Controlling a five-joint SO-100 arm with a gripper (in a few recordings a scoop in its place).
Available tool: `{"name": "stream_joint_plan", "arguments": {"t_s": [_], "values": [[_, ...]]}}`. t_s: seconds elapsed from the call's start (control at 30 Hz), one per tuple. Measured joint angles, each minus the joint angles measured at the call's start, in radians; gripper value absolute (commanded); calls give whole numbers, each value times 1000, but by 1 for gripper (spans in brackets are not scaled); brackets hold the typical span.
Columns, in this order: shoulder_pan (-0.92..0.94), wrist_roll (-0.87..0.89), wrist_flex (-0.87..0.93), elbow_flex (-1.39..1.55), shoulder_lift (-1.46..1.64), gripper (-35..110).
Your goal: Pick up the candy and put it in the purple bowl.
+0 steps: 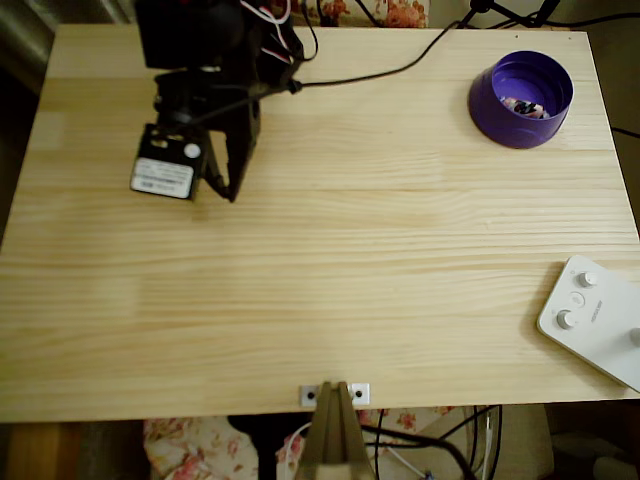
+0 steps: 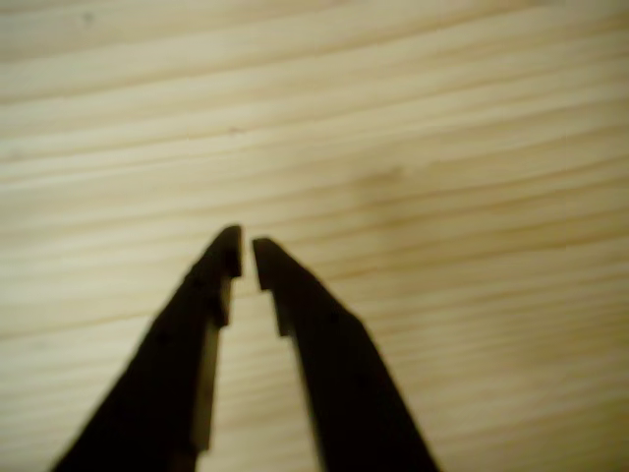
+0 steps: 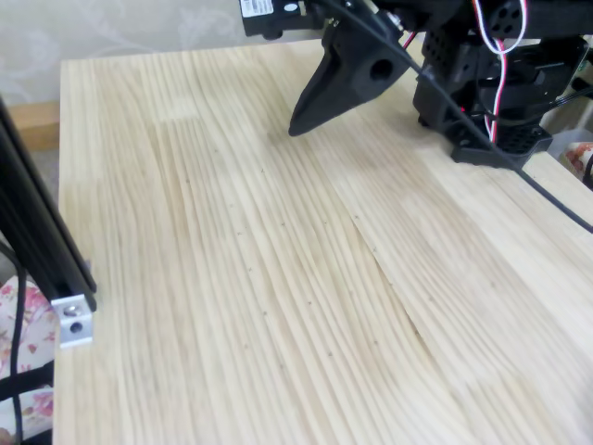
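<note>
The purple bowl (image 1: 521, 99) stands at the table's far right corner in the overhead view. Inside it lies the candy (image 1: 524, 106), a small pinkish-white wrapped sweet with dark markings. My black gripper (image 1: 228, 190) hovers over the far left part of the table, a long way from the bowl. In the wrist view my gripper (image 2: 247, 258) shows its two dark fingers nearly touching at the tips, with nothing between them and bare wood below. The fixed view has my gripper (image 3: 298, 126) pointing down at the tabletop, shut and empty.
A white device with knobs (image 1: 595, 316) lies at the near right edge in the overhead view. A black cable (image 1: 380, 72) runs across the far side of the table. A camera post (image 1: 333, 430) stands at the near edge.
</note>
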Motion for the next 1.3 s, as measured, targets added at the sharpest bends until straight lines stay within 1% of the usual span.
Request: {"name": "stream_joint_plan", "arguments": {"t_s": [0.2,1.3], "values": [[37,18,0,0,0,0],[37,20,0,0,0,0]]}}
